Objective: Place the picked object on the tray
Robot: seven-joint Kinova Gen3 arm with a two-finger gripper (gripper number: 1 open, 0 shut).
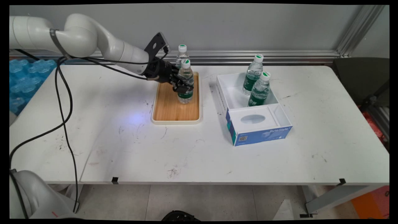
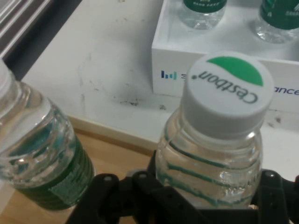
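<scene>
Gripper [image 1: 182,85] is clamped around a clear water bottle [image 1: 185,83], fingers on the body just above its green label. Bottle is upright on the wooden tray [image 1: 174,112], upper centre of the main view, near the middle of the tray. Hand view confirms: black linkage on both sides of the bottle [image 2: 215,154], white cap with green "Cestbon" mark [image 2: 227,88] centre right.

Second water bottle [image 1: 182,55] stands just behind the held one at the tray's far edge; in the hand view it's at lower left [image 2: 39,149].

Right of the tray: open white-and-blue box [image 1: 264,133] with two more water bottles upright in its far compartment, [image 1: 252,79] and [image 1: 260,90].

White table [image 1: 124,149], scuffed.
</scene>
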